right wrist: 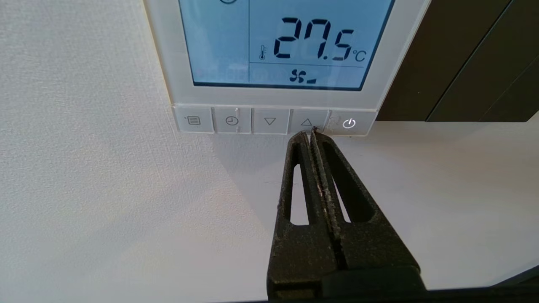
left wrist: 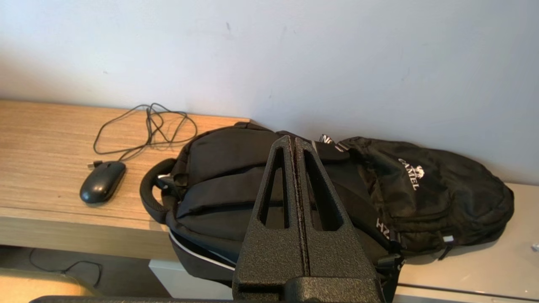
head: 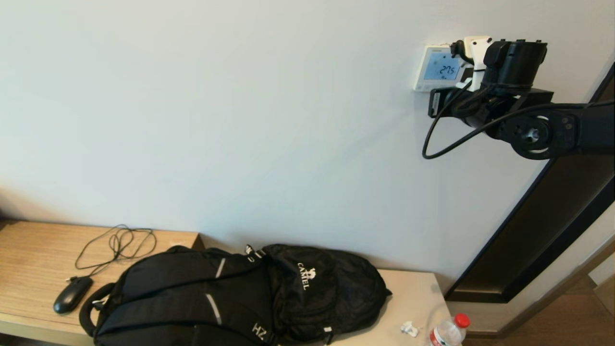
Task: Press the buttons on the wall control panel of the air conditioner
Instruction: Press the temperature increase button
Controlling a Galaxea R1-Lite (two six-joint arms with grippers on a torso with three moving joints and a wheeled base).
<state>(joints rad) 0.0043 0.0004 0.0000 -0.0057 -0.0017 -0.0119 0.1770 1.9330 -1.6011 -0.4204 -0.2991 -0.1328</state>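
The right claw point(right wrist: 310, 134), its fingers pressed together on nothing, has its tip at the lower edge of the up-arrow button point(right wrist: 307, 122) in the buttons point(right wrist: 273, 121) strip of the wall control panel point(head: 437, 67), high on the wall beside a dark door frame. Whether it is actually pressing is hard to tell, so the task looks mid-way at best, with the other keys likely left. The left claw point(left wrist: 294, 145), also closed and empty, idles above the black backpack point(left wrist: 337, 193) on the desk point(left wrist: 42, 147).

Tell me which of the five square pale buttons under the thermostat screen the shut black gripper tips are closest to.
The up-triangle button, fourth along from the list-icon one, beside the power button. The right gripper has its shut tips at that button's lower edge.
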